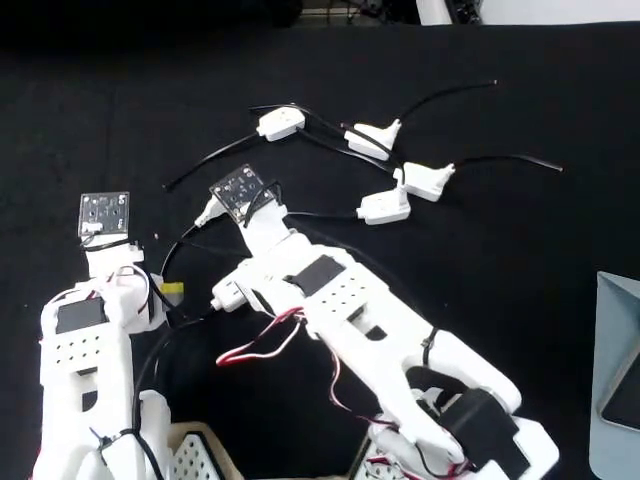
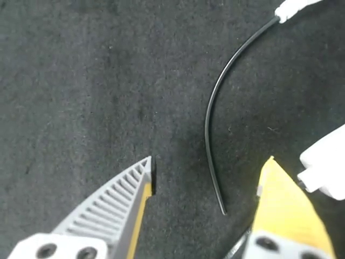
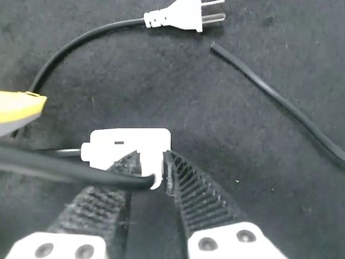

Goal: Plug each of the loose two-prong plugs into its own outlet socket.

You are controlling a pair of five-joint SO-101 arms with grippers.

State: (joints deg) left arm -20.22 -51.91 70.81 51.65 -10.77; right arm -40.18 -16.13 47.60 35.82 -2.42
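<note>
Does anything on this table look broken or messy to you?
Nothing looks broken, but it is untidy. The white plugs and sockets lie scattered at odd angles. The black cord under the open left claw simply ends loose on the table. The right claw pinches one white plug.

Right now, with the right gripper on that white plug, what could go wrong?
The right gripper pinches only the corded end of the white plug, so the plug may twist or slip out. A black cable lies across one finger and could snag or drag when the arm moves.
</note>
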